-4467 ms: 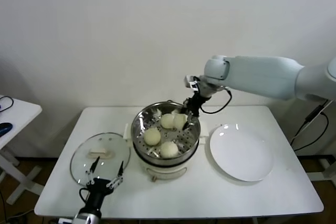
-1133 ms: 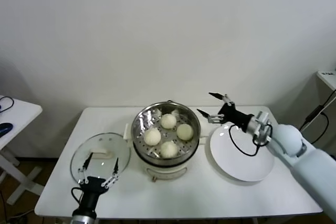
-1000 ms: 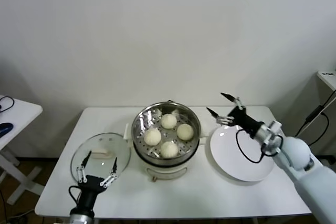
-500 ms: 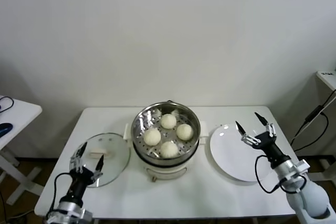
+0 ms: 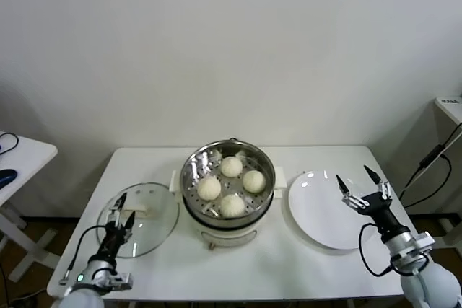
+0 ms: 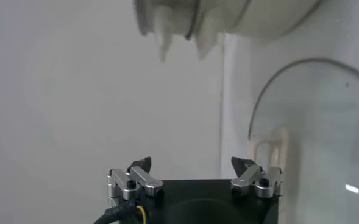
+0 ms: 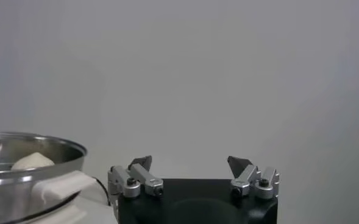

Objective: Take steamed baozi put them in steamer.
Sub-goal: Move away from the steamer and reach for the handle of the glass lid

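Right gripper (image 5: 362, 190) wide open and empty above bare plate (image 5: 317, 214); left gripper (image 5: 119, 213) likewise open over glass lid (image 5: 155, 210); four buns (image 5: 231, 186) in steamer (image 5: 254, 215) on table (image 5: 289, 268); loading apparently finished, next perhaps covering

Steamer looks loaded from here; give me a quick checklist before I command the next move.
1. All four steamed baozi inside the steamer: ok.
2. Plate bare, nothing left to move: ok.
3. Right gripper open and empty, over the plate's right edge: ok.
4. Left gripper open and empty, at the near edge of the glass lid: ok.
5. Lid off, lying flat on the table left of the steamer: ok.
6. Baozi seated level on the tray: cannot tell.
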Robot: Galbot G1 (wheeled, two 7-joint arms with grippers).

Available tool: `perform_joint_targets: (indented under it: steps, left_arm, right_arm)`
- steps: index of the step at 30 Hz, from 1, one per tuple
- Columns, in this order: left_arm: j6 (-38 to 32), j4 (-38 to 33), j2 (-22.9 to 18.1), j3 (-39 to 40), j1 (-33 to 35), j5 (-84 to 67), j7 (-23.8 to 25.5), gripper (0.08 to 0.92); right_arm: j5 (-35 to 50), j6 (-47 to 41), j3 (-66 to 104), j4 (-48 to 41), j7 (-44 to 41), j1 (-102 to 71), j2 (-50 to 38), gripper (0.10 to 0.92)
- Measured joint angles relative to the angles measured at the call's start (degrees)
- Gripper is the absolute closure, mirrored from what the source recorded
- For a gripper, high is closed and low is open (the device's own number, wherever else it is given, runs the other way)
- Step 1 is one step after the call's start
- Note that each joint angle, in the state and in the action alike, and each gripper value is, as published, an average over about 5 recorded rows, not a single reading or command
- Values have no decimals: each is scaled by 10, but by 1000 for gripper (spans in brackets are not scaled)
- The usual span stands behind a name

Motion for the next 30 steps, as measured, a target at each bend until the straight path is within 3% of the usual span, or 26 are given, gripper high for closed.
perform_joint_targets:
  steps: [11, 30]
  left_arm:
    - [-4, 76, 0, 2, -57, 51, 3, 177]
    - [-1, 139, 0, 12, -120, 75, -3, 177]
  right_arm:
    - [-2, -3, 11, -1, 5, 4, -2, 203]
    - [-14, -1, 14, -12, -8, 3, 10, 203]
